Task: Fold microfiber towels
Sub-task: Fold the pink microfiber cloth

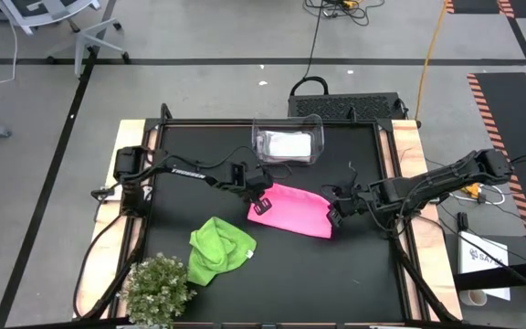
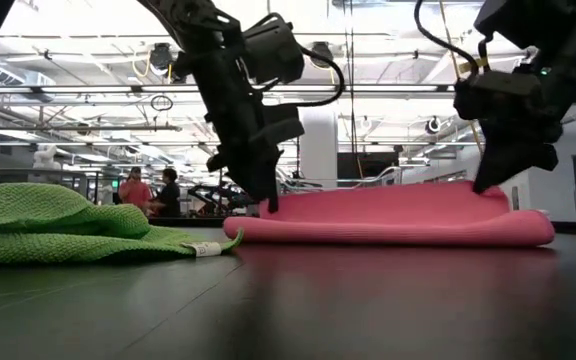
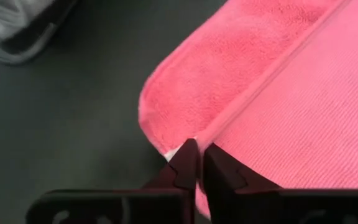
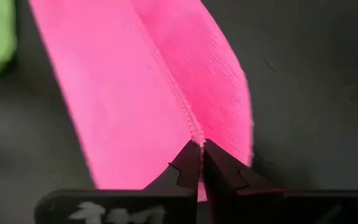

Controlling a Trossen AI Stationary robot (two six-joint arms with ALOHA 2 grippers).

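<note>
While both arms worked the same cloth at once, the main risk lay in uneven handling: had one pincer let go or pulled ahead of the other, the folded pink towel (image 1: 292, 210) could have skewed, so its hemmed edges no longer met. The thin hem gave little to hold, so a slip looked possible, and any drag across the dark table (image 1: 354, 274) might have bunched the lower layer.

The left gripper (image 3: 197, 155) was pinched nearly together on the hem at the towel's left end, with only a sliver of gap between its tips. The right gripper (image 4: 201, 152) was likewise pressed narrow on the stitched edge at the right end.

The pink towel lay doubled over near the middle of the table, between the two arms. A lime green towel (image 1: 219, 249) sat crumpled nearer and to the left, beside a small bushy plant (image 1: 158, 288). A clear bin (image 1: 288, 143) stood at the far side.
</note>
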